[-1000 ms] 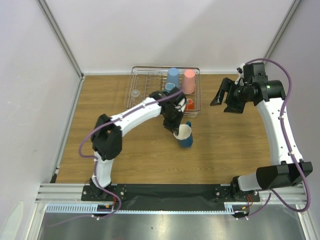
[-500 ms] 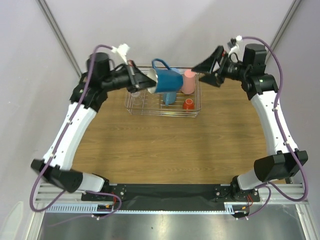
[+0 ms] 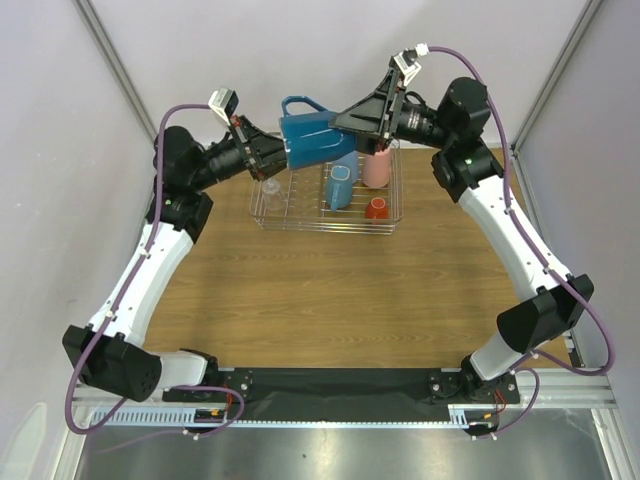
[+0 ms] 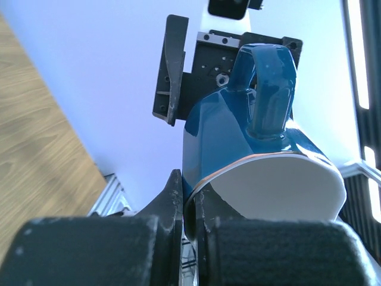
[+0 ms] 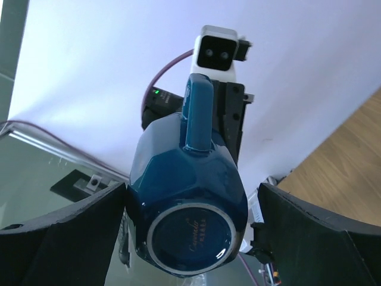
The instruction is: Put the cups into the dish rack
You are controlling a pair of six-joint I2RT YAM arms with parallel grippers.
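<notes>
The dark blue white-lined mug [image 3: 312, 137] hangs in the air above the dish rack [image 3: 262, 213], lying on its side with the handle up. My left gripper [image 3: 281, 152] is shut on its rim, one finger inside and one outside [image 4: 189, 196]. My right gripper [image 3: 350, 128] is open, with its fingers on either side of the mug's base [image 5: 187, 238]; the left finger looks close to touching it. The mug also shows in the left wrist view [image 4: 238, 131]. The light blue tumbler [image 3: 340, 186], pink tumbler [image 3: 377, 166], small orange cup [image 3: 377, 208] and clear glass [image 3: 270, 187] stand in the rack.
The rack sits at the back of the wooden table [image 3: 330, 290], close to the rear wall. Both arms reach high over the rack and meet above its middle. Metal frame posts [image 3: 115, 65] stand at the back corners.
My left gripper has carried the mug much higher and back over the rack. My right gripper has swung left and closed in around the mug's base.
</notes>
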